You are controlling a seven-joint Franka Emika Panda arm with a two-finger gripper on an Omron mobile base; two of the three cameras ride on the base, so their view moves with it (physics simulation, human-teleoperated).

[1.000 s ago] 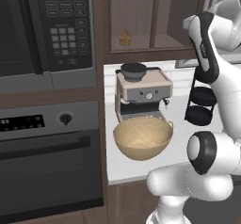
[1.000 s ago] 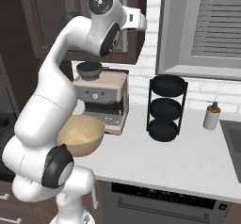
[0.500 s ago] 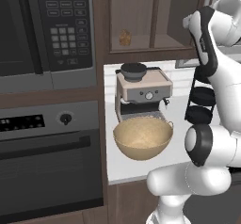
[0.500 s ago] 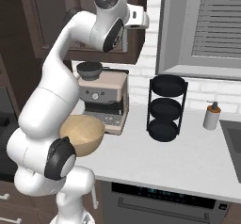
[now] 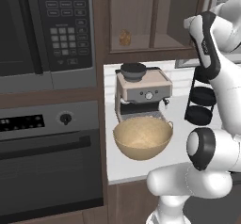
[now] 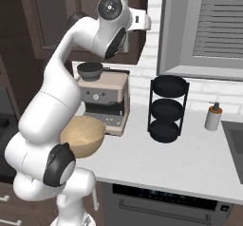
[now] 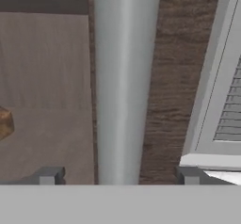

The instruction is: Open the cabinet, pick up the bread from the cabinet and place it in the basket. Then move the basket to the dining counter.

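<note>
While the white arm reaches up toward the dark brown wooden wall cabinet with glass-paned doors (image 5: 155, 20), its two-finger gripper (image 7: 117, 176) sits right at the cabinet's long vertical grey bar handle (image 7: 123, 82). Seen from the hand camera, the two dark finger tips (image 7: 49, 176) stand spread wide, one on each side of the bar, with the bar running up between them; neither tip visibly presses on it. To the right of the bar lies a strip of brown door frame, and beyond that the grey frame of a slatted window blind (image 7: 226, 100).

Behind the glass, the small golden-brown lumpy piece of bread (image 5: 124, 37) rests on the cabinet shelf, toward its left side, and the cabinet doors are closed. It also shows at the left edge of the hand view (image 7: 4, 122), through the pane.

Below, on the white countertop (image 6: 190, 158), the tan bowl-shaped woven basket (image 5: 142, 138) sits near the front edge, just in front of a beige and silver espresso machine (image 5: 143, 91). A black three-tier wire rack (image 6: 167, 108) stands to the right of the machine, near the back wall. A small soap dispenser bottle (image 6: 213, 117) stands further right. A grey microwave (image 5: 44, 30) hangs left of the cabinet, above a dark built-in oven (image 5: 47, 157).
</note>
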